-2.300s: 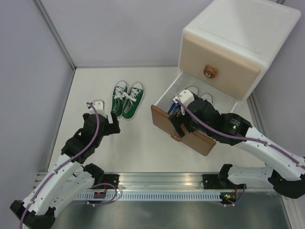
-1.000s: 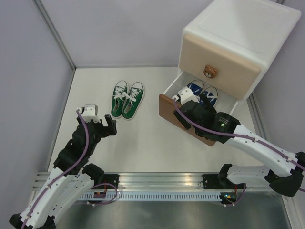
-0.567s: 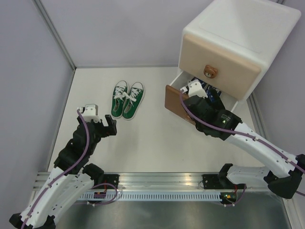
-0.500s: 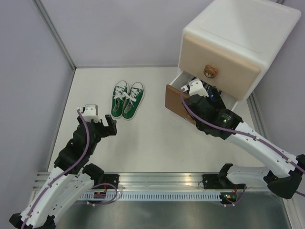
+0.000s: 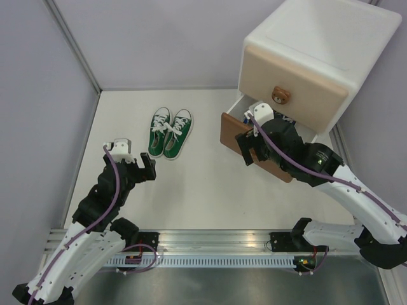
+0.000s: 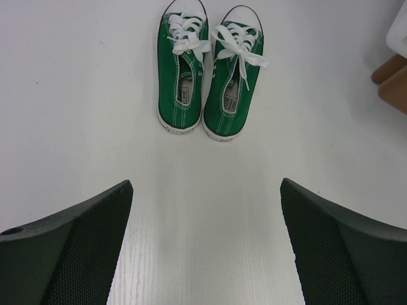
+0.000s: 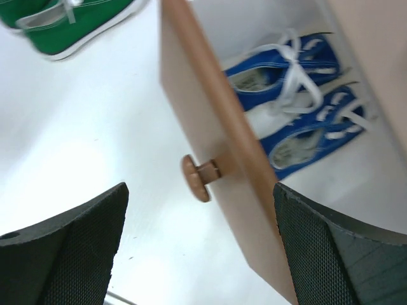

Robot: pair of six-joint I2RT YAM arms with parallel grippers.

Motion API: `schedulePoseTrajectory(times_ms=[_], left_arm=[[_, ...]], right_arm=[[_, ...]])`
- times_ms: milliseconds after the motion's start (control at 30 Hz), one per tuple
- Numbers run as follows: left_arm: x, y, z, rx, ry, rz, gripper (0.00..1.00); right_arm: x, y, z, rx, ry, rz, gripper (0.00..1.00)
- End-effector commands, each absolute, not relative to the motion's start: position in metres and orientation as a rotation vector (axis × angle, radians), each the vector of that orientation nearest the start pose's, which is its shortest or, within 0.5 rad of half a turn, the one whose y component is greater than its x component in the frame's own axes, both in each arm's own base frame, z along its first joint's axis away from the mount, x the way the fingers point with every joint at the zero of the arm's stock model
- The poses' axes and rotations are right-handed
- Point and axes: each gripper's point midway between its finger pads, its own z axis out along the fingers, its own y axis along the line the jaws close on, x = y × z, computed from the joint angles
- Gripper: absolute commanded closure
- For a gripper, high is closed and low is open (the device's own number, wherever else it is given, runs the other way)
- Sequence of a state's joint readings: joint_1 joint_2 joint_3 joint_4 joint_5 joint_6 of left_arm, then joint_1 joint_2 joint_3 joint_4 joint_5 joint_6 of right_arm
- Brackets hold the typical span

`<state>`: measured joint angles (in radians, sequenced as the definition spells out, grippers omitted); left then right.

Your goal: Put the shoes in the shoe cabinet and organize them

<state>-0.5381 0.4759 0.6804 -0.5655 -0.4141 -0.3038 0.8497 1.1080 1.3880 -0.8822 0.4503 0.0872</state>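
left gripper (image 6: 205, 187): spread wide, holding nothing, over table (image 6: 203, 165) near green shoes (image 6: 210, 70) | green shoes: side by side on table, toes away from arms, well apart from shoe cabinet (image 5: 318, 57) | right gripper (image 7: 198, 190): spread wide, holding nothing, knob (image 7: 197, 178) seen between fingers | blue shoes (image 7: 299, 108): side by side inside brown drawer (image 7: 216, 127), partly open

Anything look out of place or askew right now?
Nothing damaged or spilled. The blue shoes lie side by side in the open brown drawer; the green shoes sit paired on the table, not yet stored.
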Motion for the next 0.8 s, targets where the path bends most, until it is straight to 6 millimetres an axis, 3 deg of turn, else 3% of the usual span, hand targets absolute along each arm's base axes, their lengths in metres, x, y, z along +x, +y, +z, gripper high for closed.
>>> schedulePoseTrajectory(times_ms=[0, 167, 333, 500, 767], left_arm=[[0.228, -0.063, 0.229, -0.044, 1.866, -0.155, 0.01], [0.228, -0.063, 0.229, -0.042, 1.868, -0.153, 0.01], [0.228, -0.063, 0.229, -0.040, 1.867, -0.156, 0.01], [0.227, -0.063, 0.229, -0.040, 1.866, -0.157, 0.01], [0.227, -0.063, 0.229, -0.039, 1.866, -0.156, 0.01]], right_arm=[[0.227, 0.212, 0.297, -0.669, 2.063, 0.341, 0.03], [0.230, 0.216, 0.268, -0.700, 2.129, 0.304, 0.03], [0.246, 0.197, 0.236, -0.667, 2.199, 0.090, 0.03], [0.271, 0.161, 0.234, -0.559, 2.173, -0.185, 0.02], [0.304, 0.119, 0.245, -0.421, 2.106, -0.390, 0.02]])
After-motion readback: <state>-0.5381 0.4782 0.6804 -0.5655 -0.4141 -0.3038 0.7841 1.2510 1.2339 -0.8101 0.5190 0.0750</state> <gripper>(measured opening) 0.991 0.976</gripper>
